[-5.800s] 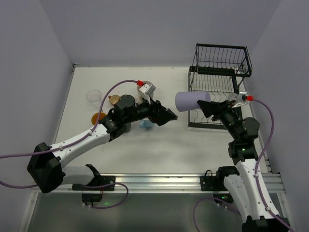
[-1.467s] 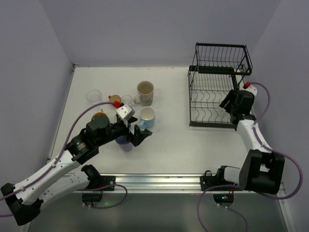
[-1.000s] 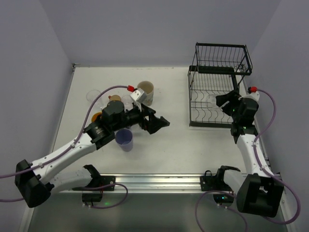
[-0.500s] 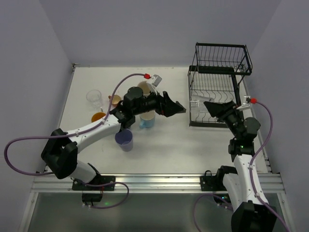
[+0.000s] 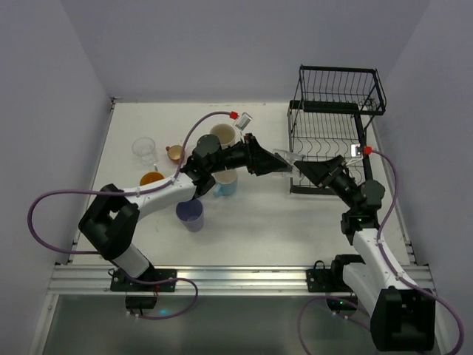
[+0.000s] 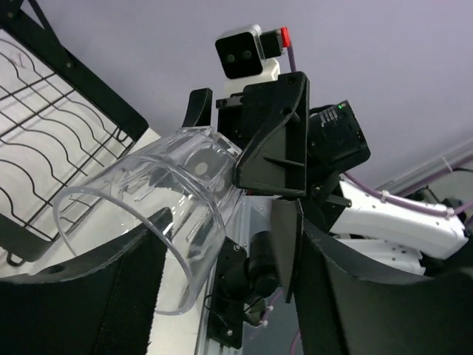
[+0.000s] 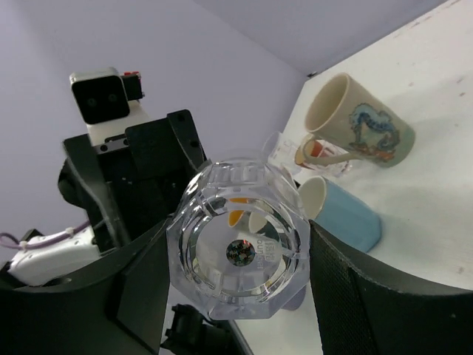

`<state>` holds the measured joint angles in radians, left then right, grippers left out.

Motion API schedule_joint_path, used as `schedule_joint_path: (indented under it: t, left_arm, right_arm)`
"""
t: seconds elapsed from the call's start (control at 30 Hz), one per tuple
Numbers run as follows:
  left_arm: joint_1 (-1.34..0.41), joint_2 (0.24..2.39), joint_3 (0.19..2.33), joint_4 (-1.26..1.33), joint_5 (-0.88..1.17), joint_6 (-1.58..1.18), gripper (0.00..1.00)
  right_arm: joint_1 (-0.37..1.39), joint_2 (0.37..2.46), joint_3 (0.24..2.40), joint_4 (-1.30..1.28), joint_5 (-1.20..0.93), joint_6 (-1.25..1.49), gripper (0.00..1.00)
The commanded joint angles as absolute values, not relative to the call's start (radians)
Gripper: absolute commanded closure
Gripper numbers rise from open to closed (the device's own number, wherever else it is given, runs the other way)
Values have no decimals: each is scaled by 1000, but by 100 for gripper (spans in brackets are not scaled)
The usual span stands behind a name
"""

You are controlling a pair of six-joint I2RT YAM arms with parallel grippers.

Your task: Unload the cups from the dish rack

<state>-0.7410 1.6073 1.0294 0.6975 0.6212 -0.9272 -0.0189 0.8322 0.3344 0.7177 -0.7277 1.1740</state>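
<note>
My right gripper [image 5: 307, 168] is shut on the base of a clear glass [image 5: 287, 157], held on its side in the air just left of the black wire dish rack [image 5: 334, 111]. Through the right wrist view, the glass's faceted base [image 7: 240, 248] fills the gap between both pads. My left gripper [image 5: 275, 164] stands open around the mouth end of the glass [image 6: 159, 200]. One finger lies close beside the rim; the other finger [image 6: 288, 244] stands apart from it. The rack's lower tray [image 6: 66, 111] shows no cups.
On the table left of the arms stand a beige mug [image 5: 222, 137], a light blue cup [image 5: 226, 183], a lavender cup [image 5: 190, 214], an orange cup [image 5: 151, 179], an orange-red mug [image 5: 175, 153] and a clear glass [image 5: 143, 148]. Walls close in on both sides.
The right gripper has carried the glass left, out of the rack. The left arm has swung right to meet it, and its jaws have narrowed around the glass's mouth.
</note>
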Motion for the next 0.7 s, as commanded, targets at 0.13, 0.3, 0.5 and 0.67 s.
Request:
schedule_joint_path:
  t: [0.13, 0.3, 0.5, 0.67]
  left_arm:
    - [-746, 1566, 979, 939, 672, -993, 88]
    - [-746, 1493, 930, 893, 646, -933, 100]
    - [-756, 1367, 954, 536, 620, -708, 100]
    - [-768, 1256, 966, 224, 539, -554, 100]
  right_arm:
    - [49, 902, 327, 908, -718, 1246, 87]
    - [61, 913, 318, 911, -703, 1247, 45]
    - [61, 839, 376, 659, -641, 1106, 1]
    - [60, 785, 413, 510, -598, 1033, 1]
